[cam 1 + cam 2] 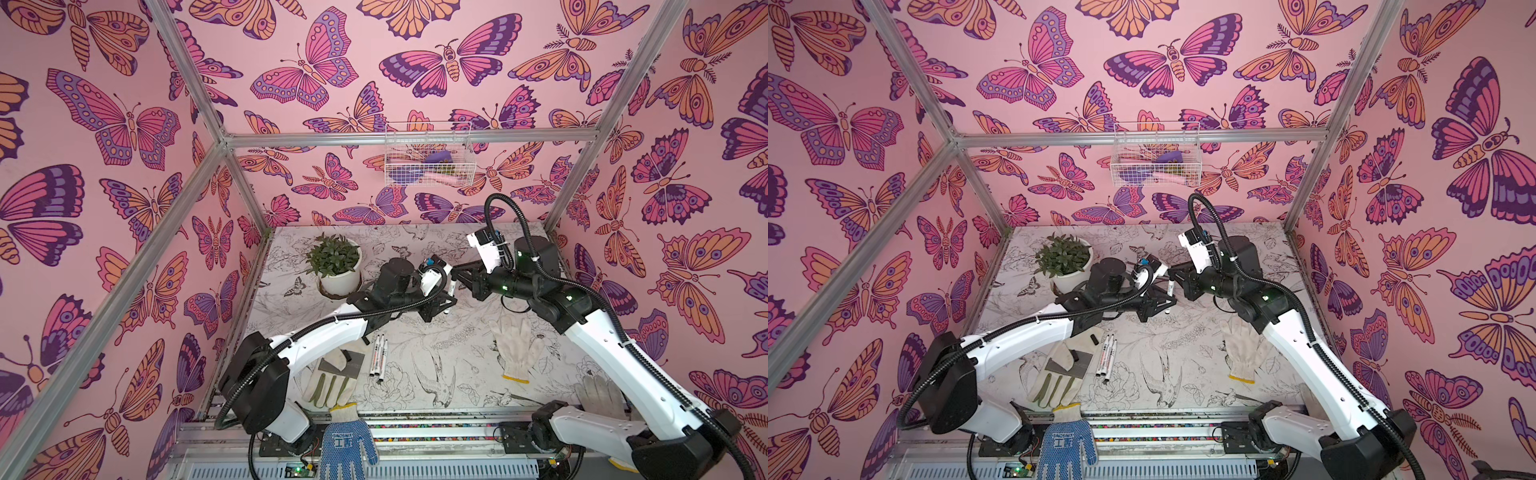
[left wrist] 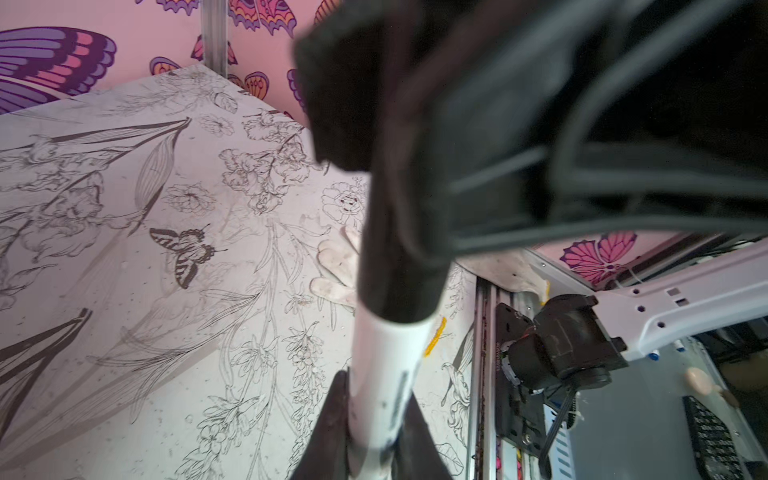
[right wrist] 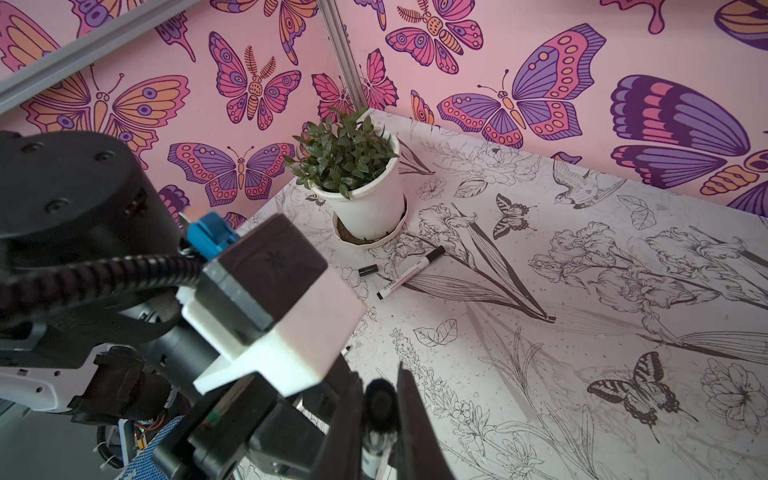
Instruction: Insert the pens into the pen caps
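Left gripper (image 2: 376, 386) clamps your pen (image 2: 386, 357) above the worktop's (image 2: 124, 332) middle.
Your right gripper (image 3: 378, 374) pinches the pen cap (image 3: 379, 405) over its tip.

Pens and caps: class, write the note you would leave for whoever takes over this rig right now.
Left tool: shut on a pen.
Right tool: shut on a cap, set over that pen's tip; full seating unclear.
Table: three pens beside the patched glove, two loose caps there; one more pen and a loose cap by the plant pot.
Done: no finished pen confirmed. Left: seat this cap, then the others.
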`<state>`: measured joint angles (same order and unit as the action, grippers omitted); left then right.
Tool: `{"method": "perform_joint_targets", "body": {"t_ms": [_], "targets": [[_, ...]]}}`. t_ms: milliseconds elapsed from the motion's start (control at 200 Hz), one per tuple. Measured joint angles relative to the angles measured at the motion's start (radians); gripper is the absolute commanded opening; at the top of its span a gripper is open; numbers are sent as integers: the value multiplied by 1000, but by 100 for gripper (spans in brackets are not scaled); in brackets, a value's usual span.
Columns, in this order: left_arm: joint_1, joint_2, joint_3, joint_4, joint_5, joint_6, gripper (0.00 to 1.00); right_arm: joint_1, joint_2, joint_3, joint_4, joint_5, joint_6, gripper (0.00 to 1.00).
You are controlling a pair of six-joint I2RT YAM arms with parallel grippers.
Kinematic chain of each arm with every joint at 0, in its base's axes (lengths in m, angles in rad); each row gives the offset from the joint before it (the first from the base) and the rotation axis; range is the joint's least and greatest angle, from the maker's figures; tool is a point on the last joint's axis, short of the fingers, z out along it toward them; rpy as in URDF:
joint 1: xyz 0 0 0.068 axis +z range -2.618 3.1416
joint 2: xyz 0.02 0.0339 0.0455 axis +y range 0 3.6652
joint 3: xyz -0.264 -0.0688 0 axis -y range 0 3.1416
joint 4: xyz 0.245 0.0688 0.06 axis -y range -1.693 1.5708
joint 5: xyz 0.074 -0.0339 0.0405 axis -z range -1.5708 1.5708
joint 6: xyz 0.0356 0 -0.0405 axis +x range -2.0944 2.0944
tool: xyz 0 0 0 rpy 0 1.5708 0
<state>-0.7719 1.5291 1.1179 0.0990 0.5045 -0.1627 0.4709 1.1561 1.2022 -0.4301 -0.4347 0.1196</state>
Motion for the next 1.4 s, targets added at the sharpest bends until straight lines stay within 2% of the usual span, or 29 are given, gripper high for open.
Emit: {"method": "perform_joint_targets", "body": {"t_ms": [210,471,681,1127,1287,1402], "targets": [[-32,-3,7,-74,-118,9,0,-6,26,-28,7,-37,-15,0],[-60,9,43,-161,-254,9,0,-16,19,-104,95,-51,4,0],[-66,20,63,-183,-317,37,0,-18,18,-127,131,-34,8,0],[-79,51,75,-122,-330,51,0,-23,2,-114,118,15,11,0],[-100,18,1,28,-313,25,0,-25,-67,-126,108,57,43,0],[-115,-32,-73,112,-285,1,0,-49,-142,-181,131,33,106,0]]}}
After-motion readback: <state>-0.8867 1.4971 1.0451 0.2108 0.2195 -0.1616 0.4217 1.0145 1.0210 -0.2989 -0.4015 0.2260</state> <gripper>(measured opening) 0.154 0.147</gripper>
